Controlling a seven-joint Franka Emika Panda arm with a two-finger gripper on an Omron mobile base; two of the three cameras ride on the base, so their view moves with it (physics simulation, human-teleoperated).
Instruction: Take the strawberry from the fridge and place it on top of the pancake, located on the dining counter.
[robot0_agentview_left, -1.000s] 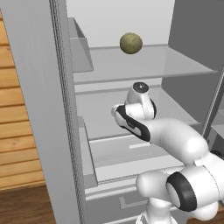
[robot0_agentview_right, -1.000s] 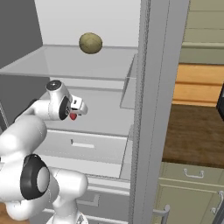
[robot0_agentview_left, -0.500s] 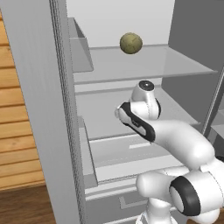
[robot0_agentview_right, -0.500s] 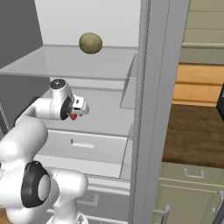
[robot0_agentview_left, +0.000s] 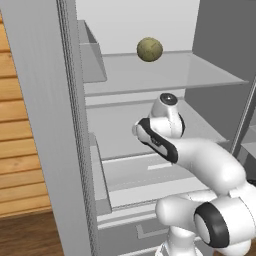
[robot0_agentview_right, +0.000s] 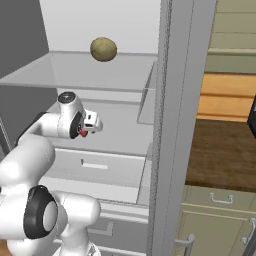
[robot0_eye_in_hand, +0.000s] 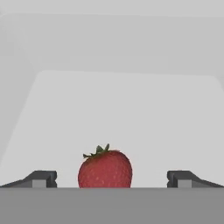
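A: Gripper (robot0_eye_in_hand: 111, 179) state is asked for first.

B: Jaws are spread wide and nothing is grasped. In the hand view the two dark fingertips (robot0_eye_in_hand: 40, 178) are set far apart at the bottom edge, and the strawberry (robot0_eye_in_hand: 105, 169) is seen between them, clear of both.

A: How is the strawberry oriented?

B: It is stood upright in the hand view, green leaves at the top, red body below. Its lower end is cut off by the bottom of that view, so its long axis cannot be judged for certain; what is seen is about as tall as it is wide.

A: Where is it placed?

B: On a white shelf inside the fridge (robot0_agentview_right: 172, 125). In the right base view a small red spot (robot0_agentview_right: 83, 133) is visible just beside the white hand, at the middle shelf level.

A: And the arm?

B: It is reached forward into the open fridge, the wrist level with the middle shelf, above the drawers.

A: What else is noted further out?

B: An olive-brown ball (robot0_agentview_left: 149, 49) is set on the glass-like shelf above, well apart from the hand. A brown wooden countertop is visible beyond the fridge door in the right base view.
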